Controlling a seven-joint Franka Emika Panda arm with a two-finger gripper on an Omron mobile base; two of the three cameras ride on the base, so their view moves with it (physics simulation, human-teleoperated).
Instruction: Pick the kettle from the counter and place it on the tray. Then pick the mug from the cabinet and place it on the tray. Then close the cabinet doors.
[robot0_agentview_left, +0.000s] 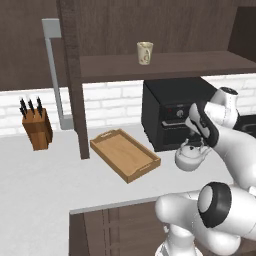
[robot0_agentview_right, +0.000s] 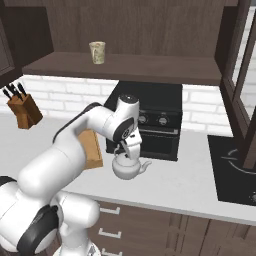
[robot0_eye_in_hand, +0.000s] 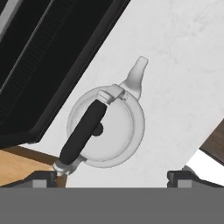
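The silver-grey kettle (robot0_agentview_left: 190, 158) (robot0_agentview_right: 127, 168) (robot0_eye_in_hand: 107, 129) stands on the white counter in front of the black oven, its dark handle arched over the lid. My gripper (robot0_agentview_left: 194, 143) (robot0_agentview_right: 128, 151) (robot0_eye_in_hand: 113, 177) hangs just above the kettle, open, its fingers wide apart with nothing between them. The wooden tray (robot0_agentview_left: 125, 155) (robot0_agentview_right: 93, 149) lies to the kettle's left, partly hidden by my arm in the right base view. Higher up, the beige mug (robot0_agentview_left: 145, 53) (robot0_agentview_right: 97, 52) sits upright on the cabinet shelf (robot0_agentview_left: 200, 64). One cabinet door with its silver bar handle (robot0_agentview_left: 54, 75) stands open at the left, another door (robot0_agentview_right: 239, 75) at the right.
The black oven (robot0_agentview_left: 170, 107) (robot0_agentview_right: 150, 117) (robot0_eye_in_hand: 39, 65) stands close behind the kettle. A knife block (robot0_agentview_left: 37, 127) (robot0_agentview_right: 22, 110) sits far left on the counter. The cabinet's open left door, seen nearly edge-on, looks like a post (robot0_agentview_left: 75, 100) beside the tray. A dark cooktop (robot0_agentview_right: 235, 167) lies at the right.
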